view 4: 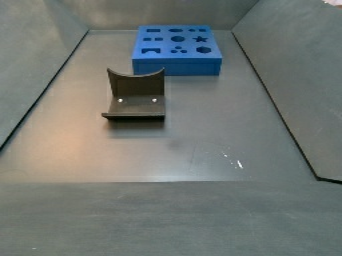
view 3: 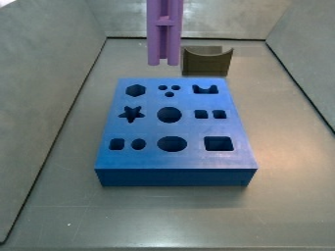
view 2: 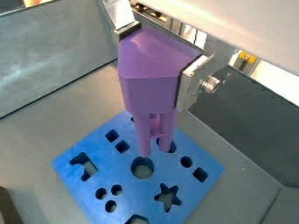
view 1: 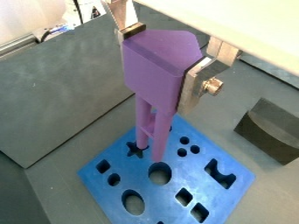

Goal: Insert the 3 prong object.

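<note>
In both wrist views, the gripper [view 1: 176, 66] is hanging above the blue rectangular plastic block [view 1: 176, 179] with its many shaped cut-outs. Its flat silver fingers [view 1: 201, 80] are clamping the wide upper body of the light-purple plastic 3 prong object [view 1: 158, 74], one plate pressing on each side. The piece is hanging upright, its parallel rods pointing down toward the block's top face; in a wrist view [view 2: 149, 96] the rod tips are appearing over the middle of the block, next to a round hole, though whether they are touching the block cannot be told.

In a side view, the purple rods [view 3: 163, 31] are hanging clear above the far edge of the blue block [view 3: 173, 132], with the rod ends off its surface. The dark brown curved block [view 3: 206, 60] is sitting on the grey tabletop [view 3: 78, 147] just behind the blue block.

In a side view from the opposite end, the brown curved block [view 4: 135, 95] is lying nearer the camera than the blue block [view 4: 178, 50], and the two are apart. The gripper and purple piece are out of frame here.
</note>
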Robot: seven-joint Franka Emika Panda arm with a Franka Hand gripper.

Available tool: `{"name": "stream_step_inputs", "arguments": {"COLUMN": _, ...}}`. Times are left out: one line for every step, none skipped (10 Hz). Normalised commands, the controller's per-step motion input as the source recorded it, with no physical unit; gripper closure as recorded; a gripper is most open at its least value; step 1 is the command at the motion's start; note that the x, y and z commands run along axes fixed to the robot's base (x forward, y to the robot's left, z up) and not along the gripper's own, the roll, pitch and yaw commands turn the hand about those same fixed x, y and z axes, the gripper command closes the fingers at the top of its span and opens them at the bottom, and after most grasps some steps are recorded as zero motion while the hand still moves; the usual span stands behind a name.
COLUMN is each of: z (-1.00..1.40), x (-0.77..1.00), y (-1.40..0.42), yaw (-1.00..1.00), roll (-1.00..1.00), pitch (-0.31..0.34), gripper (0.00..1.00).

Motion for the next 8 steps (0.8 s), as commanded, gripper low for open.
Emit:
{"name": "stream_step_inputs", "arguments": {"z": -0.03, "x": -0.27, "y": 0.0, "yaw": -0.02, "roll": 0.03, "pitch": 0.0, "gripper": 1.0}}
{"name": "stream_step_inputs", "arguments": {"z": -0.07, "x": -0.33, "y": 0.29, "yaw": -0.62, "roll": 0.0, "pitch": -0.081, "gripper": 1.0}}
{"name": "stream_step_inputs", "arguments": {"z": -0.03, "x": -0.24, "y": 0.12, "yaw": -0.82, "roll": 0.03, "pitch": -0.101, "gripper": 1.0}}
{"name": "stream_step_inputs", "arguments": {"z": -0.07, "x": -0.29, "y": 0.15, "yaw": -0.77, "roll": 0.06, "pitch": -0.066, "gripper": 1.0}}
{"name": "stream_step_inputs", "arguments": {"z": -0.09, "x": -0.26, "y": 0.1, "yaw": -0.83, "roll": 0.07, "pitch": -0.051, "gripper": 1.0}}
{"name": "stream_step_inputs", "arguments": {"z": -0.13, "x": -0.25, "y": 0.13, "yaw": -0.82, "roll": 0.04, "pitch": -0.049, "gripper": 1.0}}
{"name": "stream_step_inputs", "arguments": {"z": -0.37, "x": 0.0, "y": 0.28, "yaw": -0.66, "roll": 0.14, "pitch": -0.027, "gripper": 1.0}}
{"name": "stream_step_inputs", "arguments": {"z": -0.38, "x": 0.0, "y": 0.22, "yaw": -0.75, "roll": 0.14, "pitch": -0.033, "gripper": 1.0}}
